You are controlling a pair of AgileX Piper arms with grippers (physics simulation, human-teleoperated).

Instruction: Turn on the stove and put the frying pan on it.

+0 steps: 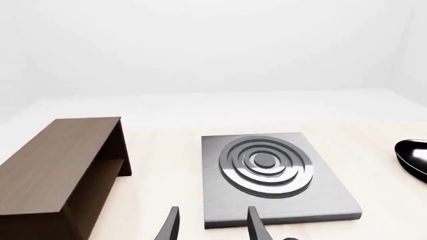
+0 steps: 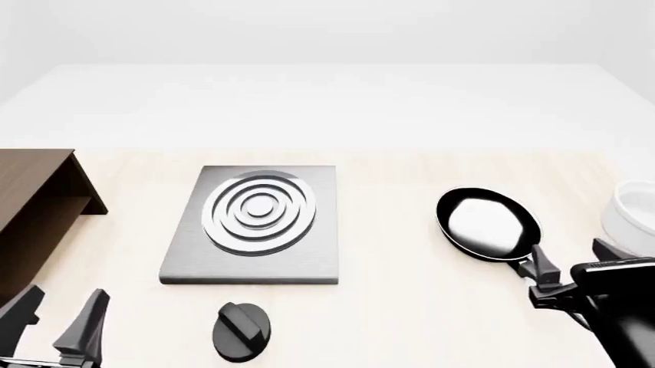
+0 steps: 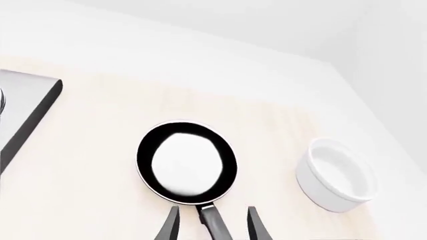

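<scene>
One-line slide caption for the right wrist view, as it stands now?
Open right gripper straddling the frying pan handle on the table, white bowl beside the pan, stove edge in view.

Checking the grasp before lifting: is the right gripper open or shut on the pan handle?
Open. In the right wrist view the right gripper's fingers stand on either side of the frying pan's handle with gaps showing.

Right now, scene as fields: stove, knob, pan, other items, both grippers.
stove: grey slab with rings, left of centre on table, bare
knob: black, on table just in front of slab
pan: on table, right of slab, handle toward right arm
bowl: white, right of pan
cabinet: brown, left of slab
left gripper: open, holding nothing, left of knob
right gripper: open, fingers either side of pan handle
</scene>
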